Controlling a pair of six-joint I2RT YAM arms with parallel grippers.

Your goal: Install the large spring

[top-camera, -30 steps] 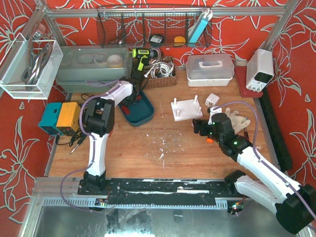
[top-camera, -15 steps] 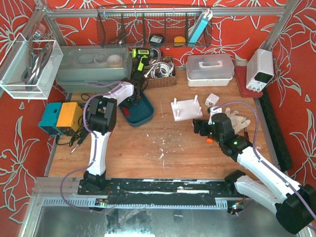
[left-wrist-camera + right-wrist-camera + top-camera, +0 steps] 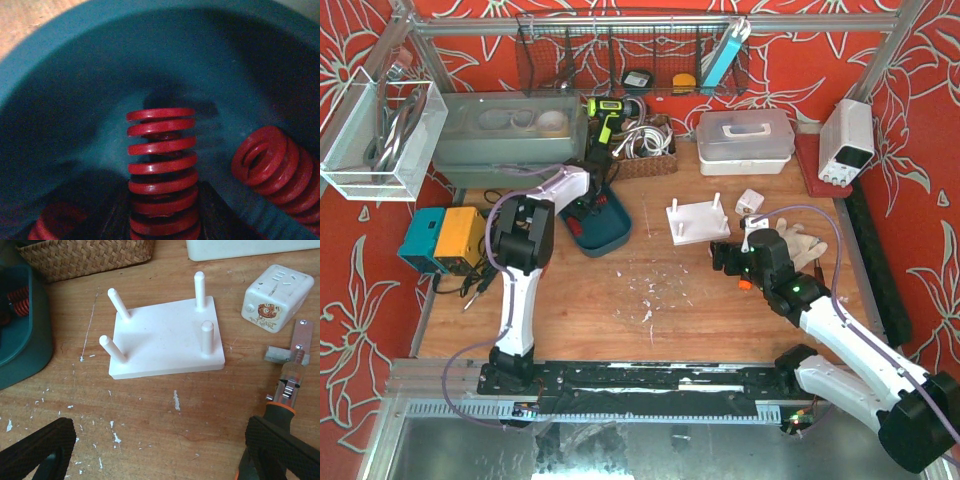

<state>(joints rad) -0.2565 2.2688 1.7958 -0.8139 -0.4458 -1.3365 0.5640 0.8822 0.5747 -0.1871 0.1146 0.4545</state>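
Note:
My left gripper [image 3: 162, 220] is down inside the teal bin [image 3: 605, 228] and is shut on a large red spring [image 3: 161, 165], which stands upright between the dark fingers. Another red spring [image 3: 272, 167] lies on its side to the right in the bin, and part of a third [image 3: 52, 222] shows at lower left. The white peg board [image 3: 167, 337] with several upright pegs lies on the table; it also shows in the top view [image 3: 697, 222]. My right gripper [image 3: 160, 450] is open and empty, just in front of the board.
A white cube [image 3: 276, 299] and a small metal tool with an orange-black handle [image 3: 287, 385] lie right of the board. A wicker basket [image 3: 85, 255] and a white lidded box [image 3: 745, 140] stand behind. A glove [image 3: 808, 245] lies at the right.
The left arm's elbow has shifted slightly near the bin. The right arm has not moved.

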